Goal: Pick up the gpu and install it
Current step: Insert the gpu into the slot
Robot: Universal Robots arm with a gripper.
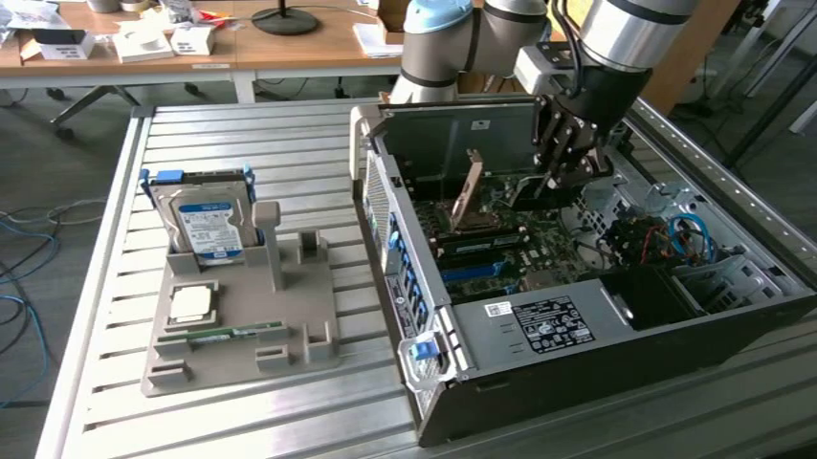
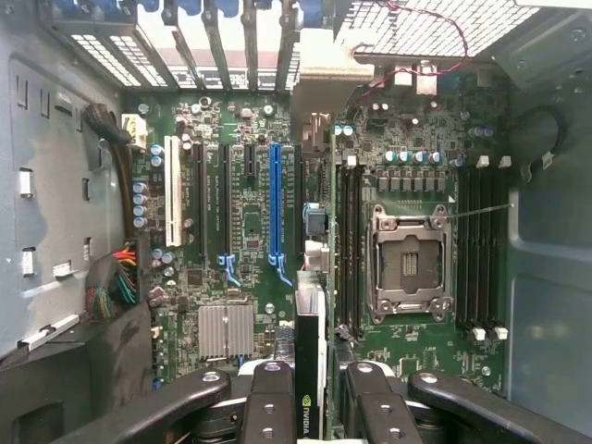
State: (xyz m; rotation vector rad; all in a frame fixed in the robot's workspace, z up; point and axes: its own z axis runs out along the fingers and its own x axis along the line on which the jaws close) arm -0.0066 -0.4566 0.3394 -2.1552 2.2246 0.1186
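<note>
The gripper [image 1: 564, 180] is holding the gpu [image 2: 308, 361] inside the open computer case [image 1: 613, 378].
At the exterior view's left, a grey holder [image 1: 166, 368] is sitting on the slatted table [image 1: 320, 134], carrying an upright hard drive [image 1: 207, 222], a processor chip [image 1: 191, 304] and a green memory stick [image 1: 236, 333]. To its right the case is lying on its side. There the fingers [image 2: 273, 388] are pinching the gpu from both sides, and it is hanging edge-on over the motherboard [image 2: 240, 305], between the long blue slot [image 2: 275, 203] and the processor socket [image 2: 409, 259].
</note>
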